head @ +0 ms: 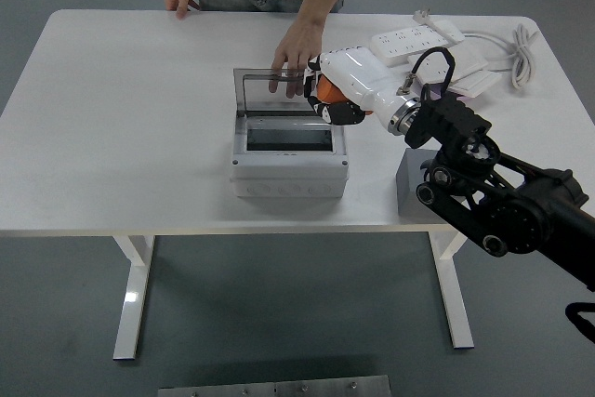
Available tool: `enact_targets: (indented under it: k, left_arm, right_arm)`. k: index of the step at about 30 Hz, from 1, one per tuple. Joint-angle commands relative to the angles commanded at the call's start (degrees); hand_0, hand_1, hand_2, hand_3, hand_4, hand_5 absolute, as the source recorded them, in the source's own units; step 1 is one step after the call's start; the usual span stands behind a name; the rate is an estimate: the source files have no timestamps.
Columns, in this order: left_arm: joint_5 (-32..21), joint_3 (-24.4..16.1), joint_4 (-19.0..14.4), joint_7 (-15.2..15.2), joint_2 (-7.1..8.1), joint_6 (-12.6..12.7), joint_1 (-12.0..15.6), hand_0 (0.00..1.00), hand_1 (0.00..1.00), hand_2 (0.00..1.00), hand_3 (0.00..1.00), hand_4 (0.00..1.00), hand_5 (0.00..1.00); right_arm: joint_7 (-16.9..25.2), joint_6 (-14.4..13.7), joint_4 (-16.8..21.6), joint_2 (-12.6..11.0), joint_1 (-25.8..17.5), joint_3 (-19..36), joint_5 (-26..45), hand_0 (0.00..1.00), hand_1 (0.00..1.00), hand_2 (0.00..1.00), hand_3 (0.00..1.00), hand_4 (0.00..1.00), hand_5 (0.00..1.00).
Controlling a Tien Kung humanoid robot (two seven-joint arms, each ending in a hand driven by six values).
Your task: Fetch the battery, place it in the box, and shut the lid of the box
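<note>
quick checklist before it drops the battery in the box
1. Battery held: ok. The right robot hand is closed around the orange battery.
2. Lid open: ok. The lid of the box stands up at the back.
3. Opening free: cannot tell. The inside looks dark, contents unclear.
4. Hand over the opening: not ok. It hovers at the box's back right corner.
5. Path clear of people: not ok. A person's hand rests on the lid, right beside the robot hand.
6. Left arm: cannot tell, out of view.
</note>
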Motion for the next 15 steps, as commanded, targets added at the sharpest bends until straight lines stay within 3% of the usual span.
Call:
enact_targets:
  k: [7, 15]
  left_arm:
    - [0.8, -0.5, 0.0, 0.4, 0.21, 0.0, -0.4, 0.638, 0.713, 0.568, 0.559, 0.648, 0.049]
    - [1.6, -0.9, 0.0, 0.7, 0.22, -0.1, -0.6, 0.639, 0.713, 0.568, 0.559, 0.649, 0.052]
  right_arm:
    - [0.3, 0.1, -4.5, 3.0, 2.9, -2.1, 1.2, 0.198, 0.237, 0.297, 0.333, 0.200, 0.002]
    - [0.4, -0.5, -7.3, 6.1, 3.4, -1.0, 1.5, 0.208, 0.237, 0.299, 0.337, 0.191, 0.002]
